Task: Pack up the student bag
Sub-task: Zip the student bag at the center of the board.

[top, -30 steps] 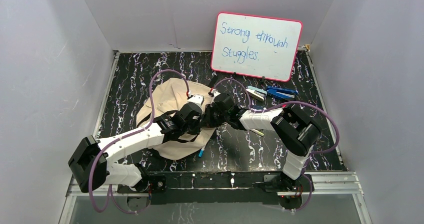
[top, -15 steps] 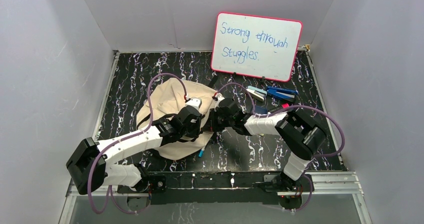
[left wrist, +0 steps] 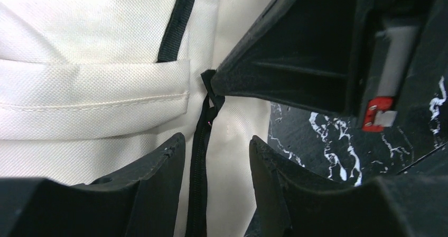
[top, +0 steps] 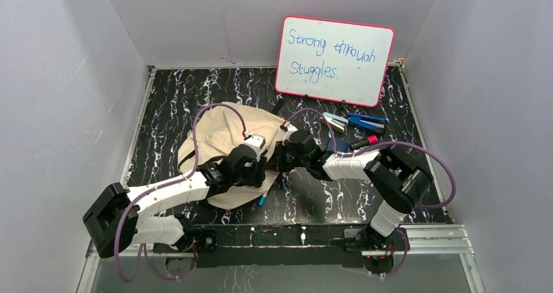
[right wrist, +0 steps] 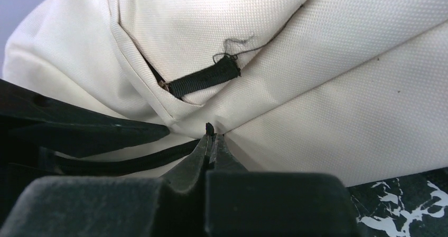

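The student bag, cream canvas, lies flat left of the table's middle. Both grippers meet at its right edge. My left gripper is open, and the bag's black zipper runs loose between its fingers. In the top view the left gripper sits just left of the right gripper. My right gripper is shut on a small dark zipper pull at a fold of the bag. A frayed black strap loop shows above it.
A whiteboard with handwriting stands at the back right. Blue stationery and a red-capped marker lie in front of it. A blue pen lies at the bag's near edge. Grey walls close in on both sides.
My left gripper has opened and let go of the bag's zipper edge. My right gripper has shut on the zipper pull, and its arm has shifted slightly.
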